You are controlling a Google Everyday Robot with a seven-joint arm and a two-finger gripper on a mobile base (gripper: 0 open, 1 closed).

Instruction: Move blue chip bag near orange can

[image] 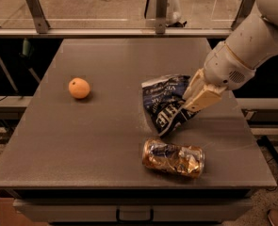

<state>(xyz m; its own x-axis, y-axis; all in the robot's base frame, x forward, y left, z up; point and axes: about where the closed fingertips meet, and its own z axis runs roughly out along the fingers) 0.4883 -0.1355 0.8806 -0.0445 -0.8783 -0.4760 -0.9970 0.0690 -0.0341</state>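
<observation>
As my gripper opens to let go of the right edge of the blue chip bag at centre right, the bag lies crumpled near the orange can, which lies lower centre on the surface.

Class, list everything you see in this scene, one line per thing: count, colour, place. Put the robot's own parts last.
table: one, grey, filling the middle of the view.
orange fruit: one, orange, on the left part of the table, standing alone.
blue chip bag: one, dark blue with white lettering, right of centre, its right edge at the gripper.
orange can: one, golden-orange, crushed, lying on its side near the table's front edge, in front of the bag.
arm: one, white, reaching in from the upper right.
gripper: one, tan, over the right side of the table, opening at the bag's right edge.
</observation>
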